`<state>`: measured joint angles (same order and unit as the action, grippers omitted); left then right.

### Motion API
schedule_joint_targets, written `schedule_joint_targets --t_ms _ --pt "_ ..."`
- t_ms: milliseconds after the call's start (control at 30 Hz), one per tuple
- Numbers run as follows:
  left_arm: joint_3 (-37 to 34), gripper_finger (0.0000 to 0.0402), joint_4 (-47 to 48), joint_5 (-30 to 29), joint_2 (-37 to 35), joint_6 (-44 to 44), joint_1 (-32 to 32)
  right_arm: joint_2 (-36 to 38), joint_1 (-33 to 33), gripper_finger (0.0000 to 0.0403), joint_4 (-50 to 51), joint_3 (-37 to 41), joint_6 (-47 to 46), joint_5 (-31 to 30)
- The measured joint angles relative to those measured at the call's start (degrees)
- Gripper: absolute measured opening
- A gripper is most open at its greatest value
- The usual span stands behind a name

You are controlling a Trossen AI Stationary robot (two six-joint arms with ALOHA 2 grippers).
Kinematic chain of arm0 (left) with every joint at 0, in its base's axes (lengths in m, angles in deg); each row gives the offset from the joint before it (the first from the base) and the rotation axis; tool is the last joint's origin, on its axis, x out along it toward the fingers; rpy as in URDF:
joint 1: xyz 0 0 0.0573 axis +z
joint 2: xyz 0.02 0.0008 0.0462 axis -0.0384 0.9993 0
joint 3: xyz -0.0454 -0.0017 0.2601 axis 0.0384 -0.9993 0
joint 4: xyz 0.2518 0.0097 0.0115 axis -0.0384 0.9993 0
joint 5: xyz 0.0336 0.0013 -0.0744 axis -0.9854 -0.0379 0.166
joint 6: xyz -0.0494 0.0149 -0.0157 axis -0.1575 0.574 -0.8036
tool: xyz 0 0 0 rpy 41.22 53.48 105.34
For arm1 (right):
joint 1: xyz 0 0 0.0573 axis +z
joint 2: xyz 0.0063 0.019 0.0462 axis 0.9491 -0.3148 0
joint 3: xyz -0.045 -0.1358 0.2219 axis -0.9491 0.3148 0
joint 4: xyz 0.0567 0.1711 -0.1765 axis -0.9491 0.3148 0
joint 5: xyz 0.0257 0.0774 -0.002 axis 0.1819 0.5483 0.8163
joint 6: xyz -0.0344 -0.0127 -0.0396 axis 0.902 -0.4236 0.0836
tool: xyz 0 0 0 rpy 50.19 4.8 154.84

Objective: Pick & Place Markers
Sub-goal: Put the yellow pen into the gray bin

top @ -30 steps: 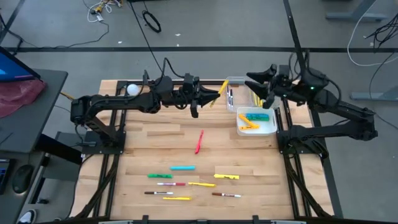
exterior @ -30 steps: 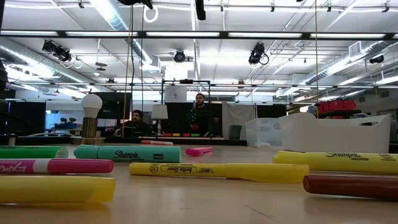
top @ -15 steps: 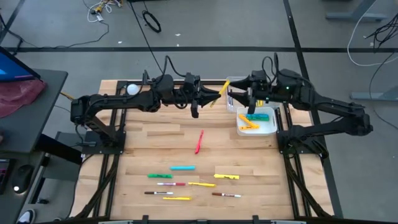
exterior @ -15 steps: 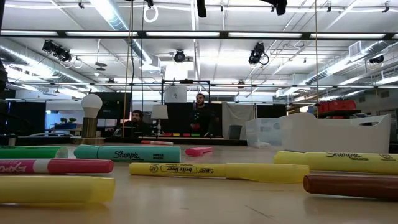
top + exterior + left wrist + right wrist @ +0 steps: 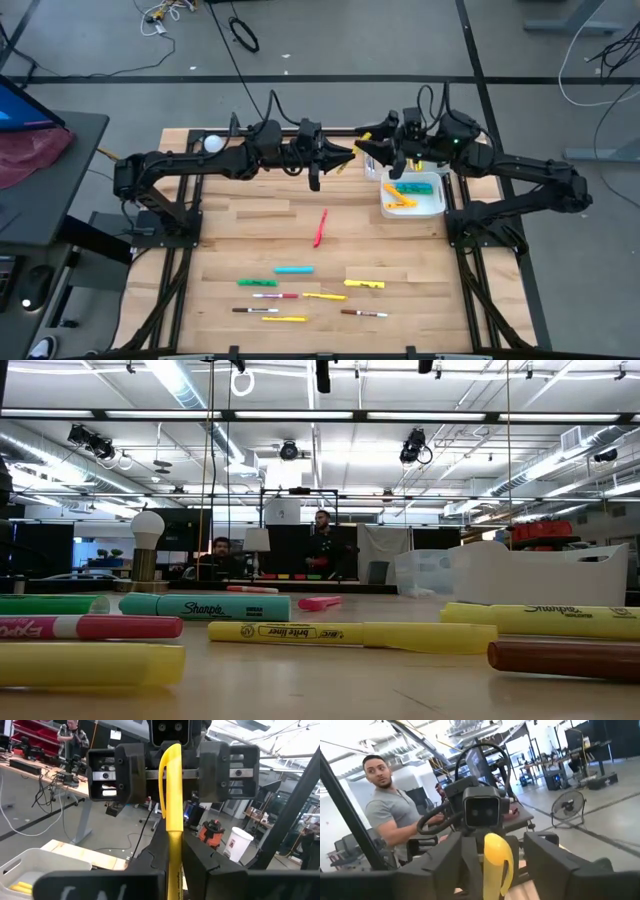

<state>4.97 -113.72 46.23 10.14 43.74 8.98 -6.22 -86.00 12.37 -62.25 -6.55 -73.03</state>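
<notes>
**Q:** Where is the marker you are working with?

**Me:** The yellow highlighter (image 5: pixel 171 815) is pinched between the fingers of my left gripper (image 5: pixel 338 158), up in the air over the far middle of the table (image 5: pixel 230 215). It sticks out toward my right gripper (image 5: pixel 372 143), which faces it head-on with its fingers spread wide, 1 on each side of the highlighter's free end. In my left wrist view the cap sits in the gap between those 2 spread fingers; whether they touch it, I cannot tell.

**Q:** And the other markers?

**Me:** Just beside the right gripper stands a white bin (image 5: pixel 440 205) with several yellow markers and a cyan one (image 5: pixel 418 187) inside. A second, clear bin (image 5: pixel 378 130) with thin pens lies partly under my right arm. A pink-red highlighter (image 5: pixel 320 227) lies alone mid-table. Nearer the front edge lie a cyan highlighter (image 5: pixel 294 269), a green one (image 5: pixel 256 283), a thick yellow one (image 5: pixel 364 284), 2 thin yellow pens and 3 thin white-barrelled pens.

**Q:** Anything else about?

**Me:** A white light bulb sits at the far left, by my left arm. A person in a grey shirt (image 5: pixel 390 815) shows beyond the table in my right wrist view.
</notes>
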Motion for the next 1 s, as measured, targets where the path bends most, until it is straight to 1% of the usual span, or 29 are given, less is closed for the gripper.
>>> schedule_joint_targets --t_ms 100,267,300,400,467,500,567,700,767,833,900,1000 --pt "0.0 0.0037 0.4 -0.5 0.0 0.0 0.0 -0.3 0.0 0.0157 0.0 0.0 -0.9 0.0" --pt "0.0 0.0048 0.6 -1.7 0.0 0.0 0.0 0.1 0.0 0.0054 0.4 0.0 -1.3 0.3" --pt "0.0 0.0052 0.5 -1.6 0.0 0.1 0.0 0.1 0.0 0.0045 0.3 0.0 -1.1 0.6" --pt "0.0 0.0064 0.5 -2.0 0.0 0.0 0.1 1.1 0.0 0.0045 1.9 0.0 -1.1 0.7" --pt "0.0 0.0076 0.7 -2.5 0.0 0.0 0.2 2.4 0.0 0.0045 3.9 0.0 -1.8 -1.0" --pt "0.0 0.0083 0.8 -2.8 0.0 0.3 0.3 3.3 0.0 0.0045 6.4 -0.5 -1.9 -2.1" --pt "0.0 0.0102 1.6 -3.3 0.0 2.1 0.4 4.6 -0.4 0.0045 14.5 -3.3 -1.1 -6.0" --pt "0.0 0.0139 4.9 -4.6 0.0 2.7 0.3 5.4 -2.3 0.0045 37.0 -13.1 1.8 -15.1" --pt "0.0 0.0154 7.2 -5.3 0.0 2.8 0.3 4.5 -4.9 0.0045 48.5 -17.8 1.1 -18.4" --pt "0.0 0.0165 8.8 -5.5 0.0 2.9 0.3 3.8 -9.0 0.0045 56.7 -19.8 0.4 -20.9" --pt "0.0 0.0171 9.8 -5.6 0.0 2.8 0.3 2.9 -14.1 0.0045 61.9 -19.2 0.3 -21.6" --pt "0.0 0.0173 9.8 -5.6 0.0 2.8 0.3 1.2 -22.5 0.0045 65.1 -15.0 2.4 -21.8"
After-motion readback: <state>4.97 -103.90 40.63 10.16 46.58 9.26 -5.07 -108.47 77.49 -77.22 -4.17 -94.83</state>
